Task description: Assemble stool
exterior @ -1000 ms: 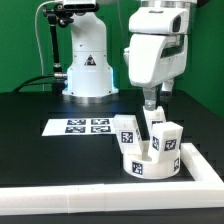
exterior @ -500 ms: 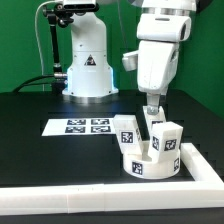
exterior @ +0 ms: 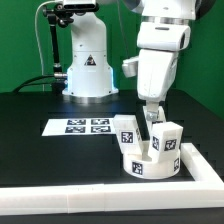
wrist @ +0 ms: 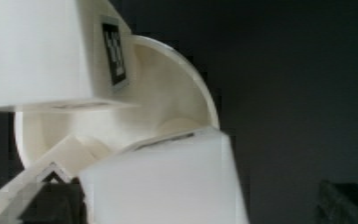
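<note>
White stool (exterior: pixel 152 150) directly below open end effector (exterior: pixel 152 116).

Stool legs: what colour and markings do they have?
White stool legs with black-and-white square tags, clearest in the exterior view.

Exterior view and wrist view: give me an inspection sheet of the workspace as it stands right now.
Surface: black table, bare apart from the items below.
Job's things: stool stands seat-down in the corner of the border wall, three legs pointing up; whether they are fully seated cannot be told. The wrist view shows it close up.
Clutter: nothing seen.
Fixtures: marker board lies flat on the exterior view's left of the stool; white border wall runs along the near edge.
Grippers: gripper open, above the stool, holding nothing.
Cables: black cables beside the arm base.
Surroundings: green backdrop behind the table.
</note>
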